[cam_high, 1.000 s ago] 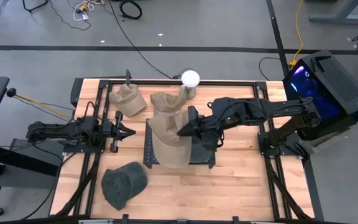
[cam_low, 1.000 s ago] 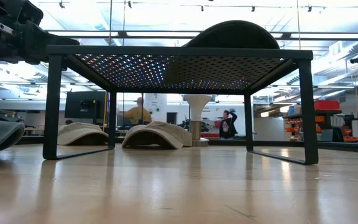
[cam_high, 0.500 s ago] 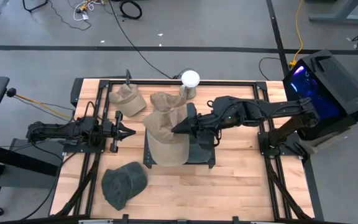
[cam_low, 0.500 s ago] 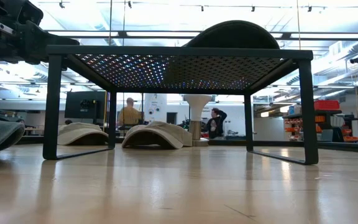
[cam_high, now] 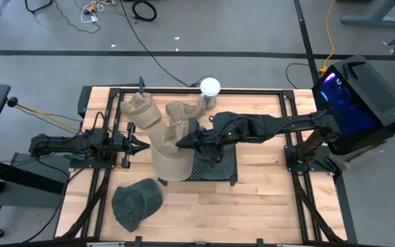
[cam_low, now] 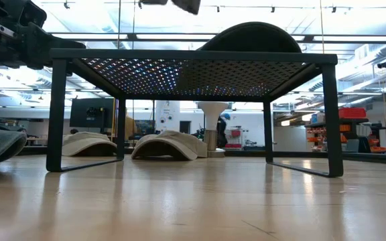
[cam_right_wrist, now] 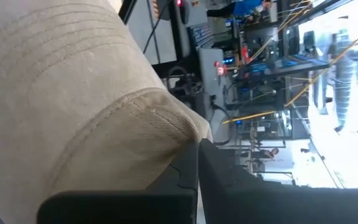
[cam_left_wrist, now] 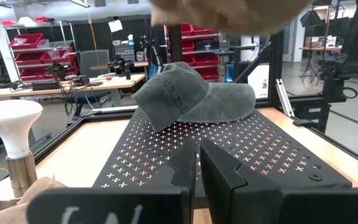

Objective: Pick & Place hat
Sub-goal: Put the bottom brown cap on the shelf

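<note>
My right gripper (cam_high: pixel 182 143) reaches toward the table's left, above the black perforated stand (cam_high: pixel 226 171), and is shut on a tan hat (cam_high: pixel 166 155). That hat hangs over the stand's left edge and shows blurred at the top of the left wrist view (cam_left_wrist: pixel 229 12). A dark grey hat (cam_left_wrist: pixel 191 99) rests on the stand's top. Two more tan hats (cam_high: pixel 140 110) (cam_high: pixel 184 112) lie at the far side of the table. Another dark grey hat (cam_high: pixel 136 203) lies near the front left. My left gripper (cam_high: pixel 145 145) waits shut at the left, pointing level at the stand. My right gripper pinches the tan hat between its two shut fingers at a folded edge of the cloth (cam_right_wrist: pixel 182 140). It comes from the table's right, slanting a little downward. The hat is lifted clear of the stand and hangs below and beyond the fingers (cam_right_wrist: pixel 210 180).
A white lamp (cam_high: pixel 210 87) stands on the far side of the table behind the stand. Black frame rails (cam_high: pixel 108 123) run along the table's edges. Bare wood (cam_high: pixel 266 206) lies in front of the stand and at the right. A dark box with lights (cam_high: pixel 355 96) stands beyond the right edge.
My right gripper has carried the tan hat toward the table's left edge and slightly down, still shut on it. The hat has gone from above the stand's left half to overhanging its left edge. Its lower part now shows at the top of the low view.
</note>
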You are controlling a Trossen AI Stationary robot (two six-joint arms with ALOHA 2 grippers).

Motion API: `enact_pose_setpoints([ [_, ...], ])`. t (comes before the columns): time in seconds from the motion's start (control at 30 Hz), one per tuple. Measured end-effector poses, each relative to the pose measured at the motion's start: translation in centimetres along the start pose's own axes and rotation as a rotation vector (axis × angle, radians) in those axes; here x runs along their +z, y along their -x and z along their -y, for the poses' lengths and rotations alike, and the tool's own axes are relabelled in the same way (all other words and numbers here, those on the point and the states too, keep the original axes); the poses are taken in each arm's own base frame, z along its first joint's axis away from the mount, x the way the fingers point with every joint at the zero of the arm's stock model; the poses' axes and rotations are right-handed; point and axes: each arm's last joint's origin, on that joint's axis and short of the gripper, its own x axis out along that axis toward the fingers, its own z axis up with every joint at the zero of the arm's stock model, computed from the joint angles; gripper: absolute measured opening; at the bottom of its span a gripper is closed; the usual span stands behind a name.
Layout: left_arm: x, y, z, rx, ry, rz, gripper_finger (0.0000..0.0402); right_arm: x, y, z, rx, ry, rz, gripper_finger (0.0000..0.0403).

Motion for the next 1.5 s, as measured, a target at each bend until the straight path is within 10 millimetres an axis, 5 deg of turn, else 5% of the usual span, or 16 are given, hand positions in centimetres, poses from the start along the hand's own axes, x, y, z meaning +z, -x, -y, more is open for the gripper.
enact_pose_setpoints([
  [0.57, 0.0, 0.0, 0.0, 0.0, 0.0, -0.001, 0.003, -1.0, -4.3, -2.7, 0.083, -0.002, -0.008, 0.0],
  [1.5, 0.0, 0.0, 0.0, 0.0, 0.0, -0.001, 0.003, -3.2, -5.5, -4.0, 0.111, -0.067, -0.119, 0.0],
])
